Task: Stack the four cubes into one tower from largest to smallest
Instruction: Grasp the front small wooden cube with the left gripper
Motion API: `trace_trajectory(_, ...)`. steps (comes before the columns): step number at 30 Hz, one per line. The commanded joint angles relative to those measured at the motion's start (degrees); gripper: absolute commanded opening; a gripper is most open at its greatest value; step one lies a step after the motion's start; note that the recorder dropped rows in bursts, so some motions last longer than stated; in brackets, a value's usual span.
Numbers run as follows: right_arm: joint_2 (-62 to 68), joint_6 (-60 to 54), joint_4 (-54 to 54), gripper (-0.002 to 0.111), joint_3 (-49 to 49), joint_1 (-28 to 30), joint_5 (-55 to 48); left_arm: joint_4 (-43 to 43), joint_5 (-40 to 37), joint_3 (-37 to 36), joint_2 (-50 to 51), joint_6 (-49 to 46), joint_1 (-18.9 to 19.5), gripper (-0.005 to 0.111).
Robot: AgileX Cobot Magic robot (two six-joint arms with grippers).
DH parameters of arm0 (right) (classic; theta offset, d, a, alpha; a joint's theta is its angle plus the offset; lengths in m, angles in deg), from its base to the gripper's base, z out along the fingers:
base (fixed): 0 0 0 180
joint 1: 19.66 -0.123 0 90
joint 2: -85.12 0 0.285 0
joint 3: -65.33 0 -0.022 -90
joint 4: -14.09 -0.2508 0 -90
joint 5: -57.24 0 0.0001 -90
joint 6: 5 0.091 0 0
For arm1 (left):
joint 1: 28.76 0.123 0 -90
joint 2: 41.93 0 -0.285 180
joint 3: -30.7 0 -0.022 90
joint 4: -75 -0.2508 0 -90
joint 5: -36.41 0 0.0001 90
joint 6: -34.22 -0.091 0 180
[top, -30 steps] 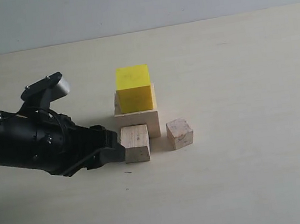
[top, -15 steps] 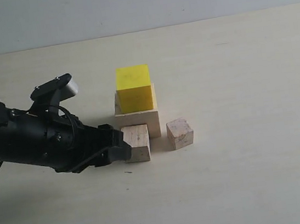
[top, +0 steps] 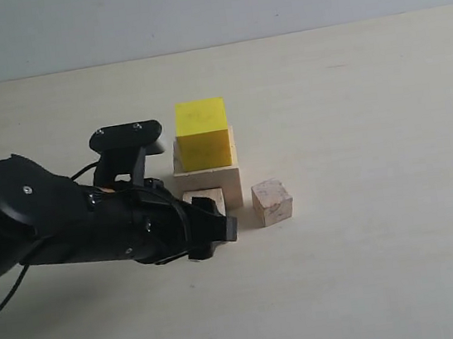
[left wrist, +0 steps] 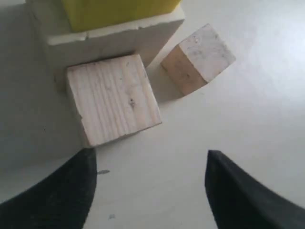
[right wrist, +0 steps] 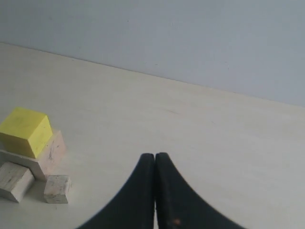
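Lots of bare surface right of the cubes and at the front; left side filled by the dark arm. Yellow cube on top of big cube, edges nearly lined up. Medium cube flat on the surface, right up against the big cube's front. Small cube just beside, not touching. Left pincer spread wide, holding nothing, medium cube just ahead of its tips. Right pincer pressed together, well apart from the cubes.
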Motion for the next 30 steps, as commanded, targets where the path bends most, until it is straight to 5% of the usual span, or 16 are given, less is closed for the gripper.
trace_trajectory(1, -0.32, 0.41, 0.95, 0.0, 0.31, -0.12, 2.14, 0.88, 2.8, 0.88, 2.79, 0.48, -0.41, 0.063)
trace_trajectory(30, -0.44, 1.05, 1.1, 0.0, 1.19, -0.12, 3.57, -1.24, 6.32, 1.29, 4.5, 0.61, -0.41, 0.063)
